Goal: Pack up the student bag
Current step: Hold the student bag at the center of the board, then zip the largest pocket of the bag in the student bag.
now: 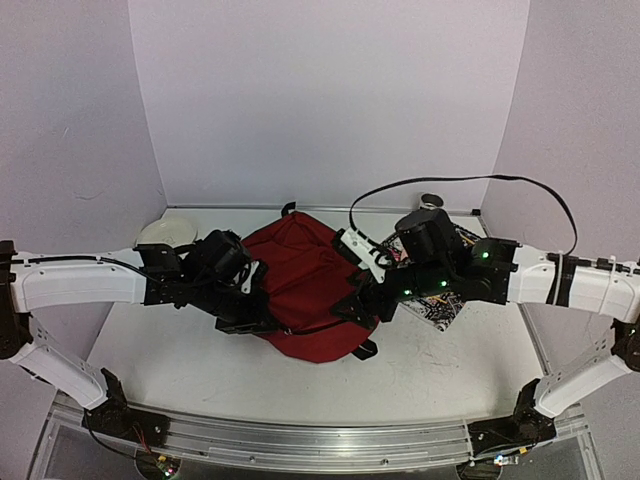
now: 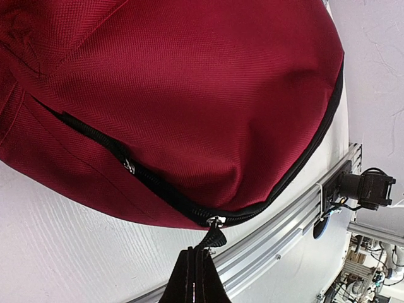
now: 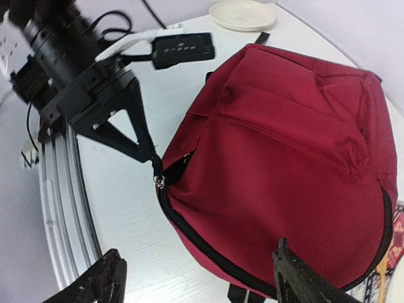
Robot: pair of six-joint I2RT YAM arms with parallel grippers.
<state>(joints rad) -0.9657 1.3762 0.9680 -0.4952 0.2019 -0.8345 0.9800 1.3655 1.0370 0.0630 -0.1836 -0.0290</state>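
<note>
The student bag (image 1: 300,280) is a dark red backpack lying flat in the middle of the table. Its black zipper (image 2: 158,189) runs along the edge, with a short gap beside the slider. My left gripper (image 2: 199,255) is shut on the black zipper pull (image 2: 216,238) at the bag's near left edge; it also shows in the right wrist view as the left gripper (image 3: 150,156). My right gripper (image 3: 199,278) hovers over the bag's (image 3: 284,151) near right side, open, its fingers (image 3: 297,281) wide apart and nothing held.
A white plate (image 1: 165,232) sits at the back left. A patterned flat item (image 1: 440,308) lies under the right arm. A black cable (image 1: 460,181) loops above the back right. An aluminium rail (image 1: 300,440) borders the table's near edge.
</note>
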